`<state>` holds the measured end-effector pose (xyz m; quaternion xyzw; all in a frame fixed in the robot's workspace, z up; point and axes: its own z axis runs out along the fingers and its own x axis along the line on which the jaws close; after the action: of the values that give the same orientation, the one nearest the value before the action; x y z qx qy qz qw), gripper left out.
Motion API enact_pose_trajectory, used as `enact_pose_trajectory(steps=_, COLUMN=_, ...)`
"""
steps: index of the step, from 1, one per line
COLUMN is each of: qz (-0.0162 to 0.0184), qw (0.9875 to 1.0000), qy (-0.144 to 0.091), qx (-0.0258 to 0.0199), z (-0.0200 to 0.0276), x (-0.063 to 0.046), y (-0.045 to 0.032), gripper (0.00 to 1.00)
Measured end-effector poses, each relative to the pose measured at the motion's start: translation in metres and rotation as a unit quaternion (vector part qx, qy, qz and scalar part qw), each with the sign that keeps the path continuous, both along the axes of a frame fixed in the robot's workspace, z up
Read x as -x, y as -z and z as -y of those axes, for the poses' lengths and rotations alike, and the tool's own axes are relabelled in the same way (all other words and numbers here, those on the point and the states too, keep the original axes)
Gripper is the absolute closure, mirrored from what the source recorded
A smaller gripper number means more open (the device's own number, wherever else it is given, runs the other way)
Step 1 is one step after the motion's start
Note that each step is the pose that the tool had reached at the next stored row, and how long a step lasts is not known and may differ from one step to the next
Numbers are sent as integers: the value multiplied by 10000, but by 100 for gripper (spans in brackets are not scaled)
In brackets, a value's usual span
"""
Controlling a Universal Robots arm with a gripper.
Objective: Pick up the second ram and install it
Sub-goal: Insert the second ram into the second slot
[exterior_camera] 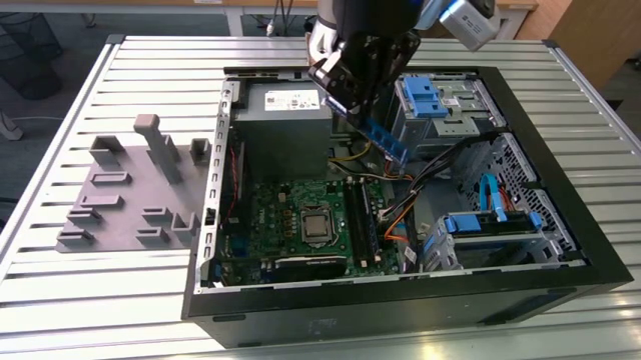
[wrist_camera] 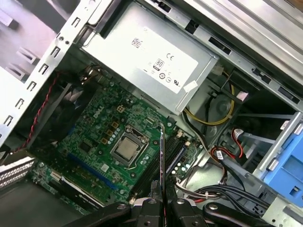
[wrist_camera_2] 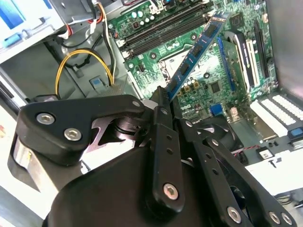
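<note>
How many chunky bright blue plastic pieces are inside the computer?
2. The upper blue piece is toward the exterior view's upper right. The lower blue piece is toward its lower right. Others may be hidden.

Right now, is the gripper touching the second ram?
Touching. In the second wrist view the gripper pinches one end of the second ram, which sticks out above the motherboard; the exterior view shows the stick hanging from it.

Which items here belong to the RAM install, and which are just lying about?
In the job:
- second ram, clamped in the gripper
- green motherboard with its memory slots

Lying about:
- grey fixture tray
- power supply
- blue drive latches
</note>
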<state>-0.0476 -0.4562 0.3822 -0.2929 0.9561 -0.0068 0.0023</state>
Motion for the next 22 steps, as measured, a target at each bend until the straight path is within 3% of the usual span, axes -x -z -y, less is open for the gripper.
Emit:
enact_pose_trajectory(steps=3, qz=0, qw=9997, qy=247, qx=0, z=0, x=0, y=3, gripper=86)
enact_pose_trajectory(steps=6, qz=0, qw=9986, qy=523, qx=0, z=0, x=0, y=6, gripper=86)
enact_pose_trajectory(steps=11, qz=0, qw=9952, qy=977, qx=0, z=0, x=0, y=11, gripper=86)
enact_pose_trajectory(steps=16, qz=0, qw=9898, qy=1423, qx=0, z=0, x=0, y=17, gripper=86)
enact_pose_trajectory(steps=22, qz=0, qw=9806, qy=1962, qx=0, z=0, x=0, y=25, gripper=86)
